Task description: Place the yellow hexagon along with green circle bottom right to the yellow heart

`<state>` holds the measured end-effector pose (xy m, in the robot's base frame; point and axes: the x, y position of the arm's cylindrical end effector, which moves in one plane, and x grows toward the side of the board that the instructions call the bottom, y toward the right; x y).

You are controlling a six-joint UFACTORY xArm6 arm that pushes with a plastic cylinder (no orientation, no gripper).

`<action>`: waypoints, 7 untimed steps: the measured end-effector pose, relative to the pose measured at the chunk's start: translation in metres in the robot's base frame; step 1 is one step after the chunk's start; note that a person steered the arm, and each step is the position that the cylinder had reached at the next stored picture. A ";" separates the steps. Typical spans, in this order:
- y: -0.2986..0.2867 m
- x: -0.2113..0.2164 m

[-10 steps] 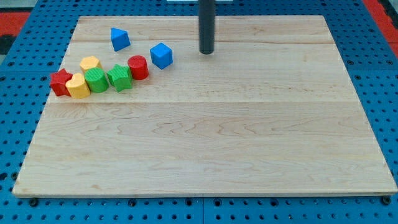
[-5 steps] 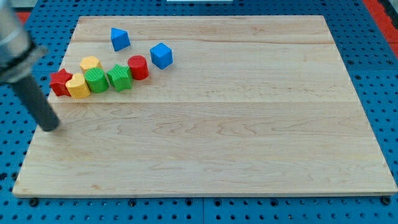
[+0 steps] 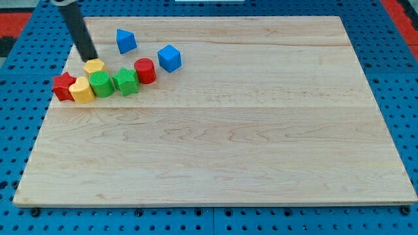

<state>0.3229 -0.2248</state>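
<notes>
The yellow hexagon [image 3: 95,66] sits at the board's upper left, touching the green circle [image 3: 101,84] just below it. The yellow heart [image 3: 82,91] lies left of the green circle, touching it. My tip [image 3: 88,57] stands just above and slightly left of the yellow hexagon, at its top edge. The rod leans up toward the view's top left.
A red star [image 3: 63,85] sits left of the yellow heart. A green star [image 3: 126,81] and a red cylinder [image 3: 145,70] continue the row to the right. A blue cube [image 3: 169,58] and a blue triangle [image 3: 126,40] lie above. The wooden board [image 3: 222,130] rests on blue pegboard.
My tip went from the board's top centre to the left edge below the blocks, then up to just above the yellow hexagon. The blocks have not moved.
</notes>
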 end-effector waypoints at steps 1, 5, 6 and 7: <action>0.011 0.029; 0.069 0.102; 0.076 0.101; 0.071 0.076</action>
